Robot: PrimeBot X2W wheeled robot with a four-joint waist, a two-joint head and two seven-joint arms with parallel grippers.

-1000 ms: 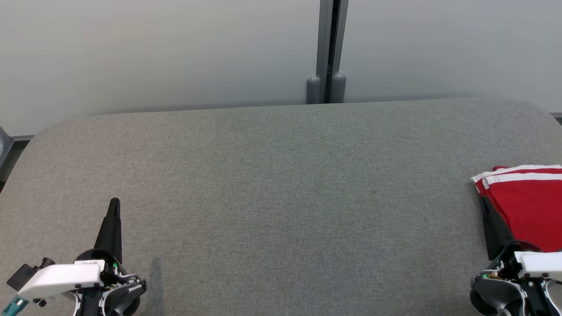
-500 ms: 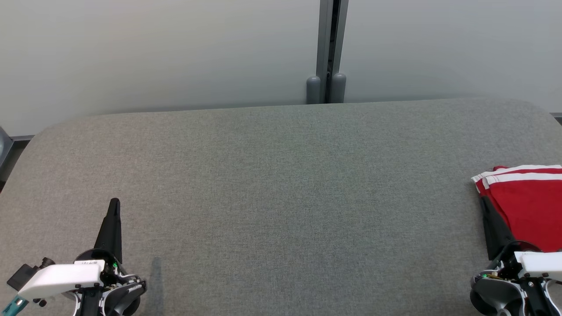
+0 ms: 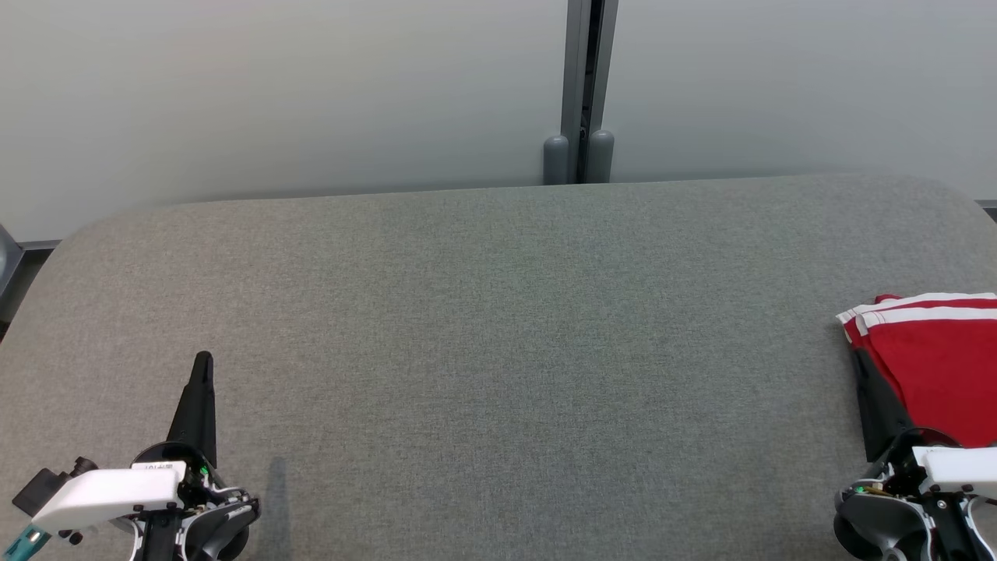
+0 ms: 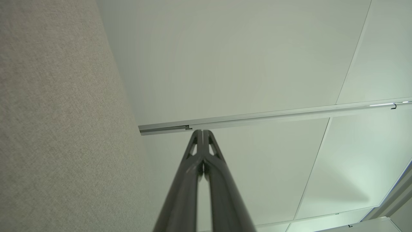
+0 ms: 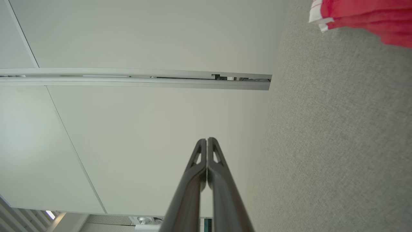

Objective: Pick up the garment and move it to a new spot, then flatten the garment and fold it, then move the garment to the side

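Folded red garment (image 3: pixel 938 366), white-striped, lies at the far right edge of the tabletop (image 3: pixel 498 335), touching or just beside the right tool (image 3: pixel 859 360). Right tool and left tool (image 3: pixel 202 360) are both closed and empty. Move-aside step looks done; next move is probably just to pull the arms clear.

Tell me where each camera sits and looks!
Head view: robot's head, looking down on grey fabric table; left tool, right tool at bottom corners.
Left wrist view: left wrist, along its shut tool toward pale wall panels.
Right wrist view: right wrist, along its shut tool, same wall.
Shared: head and right wrist see the red white-striped cloth garment.
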